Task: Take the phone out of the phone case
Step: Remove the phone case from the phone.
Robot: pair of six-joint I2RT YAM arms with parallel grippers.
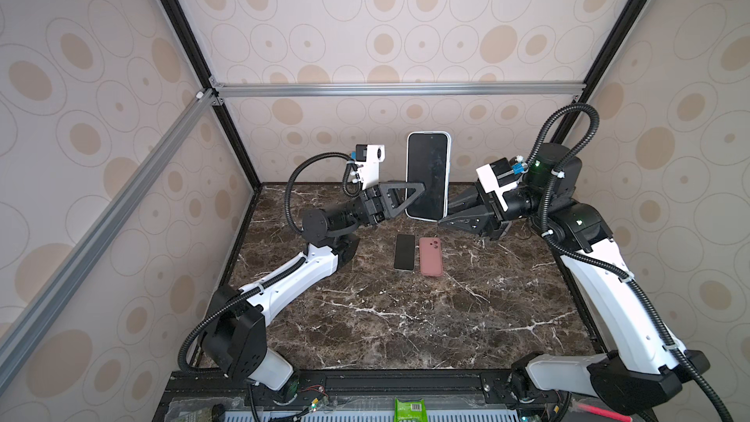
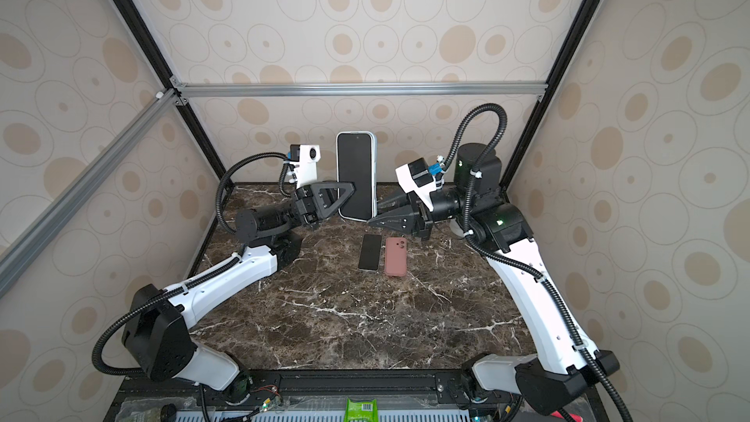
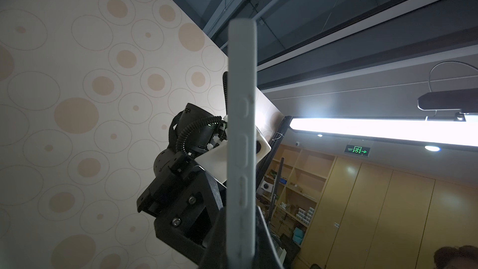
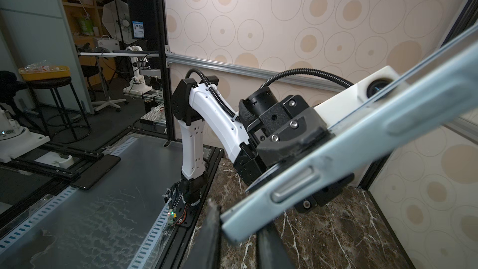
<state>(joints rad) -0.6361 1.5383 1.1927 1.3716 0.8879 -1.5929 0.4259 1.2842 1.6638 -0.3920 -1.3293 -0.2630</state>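
A phone [image 1: 427, 174] with a dark screen stands upright in the air above the back of the table, in a pale blue-white phone case [image 1: 449, 156]; both top views show it [image 2: 356, 176]. My left gripper [image 1: 422, 189] is shut across its left edge, one finger lying on the screen. In the left wrist view the case's side with its buttons [image 3: 241, 138] runs up from between the fingers [image 3: 218, 231]. My right gripper [image 1: 440, 219] is shut on the lower right corner. The right wrist view shows that corner [image 4: 232, 229] between the two fingers [image 4: 210, 231].
A bare black phone [image 1: 404, 252] and a pink case [image 1: 430, 256] lie side by side, flat on the marble table [image 1: 385, 318], under the held phone. Patterned walls and metal frame bars close off the left, back and right. A green packet [image 1: 410, 410] lies at the front rail.
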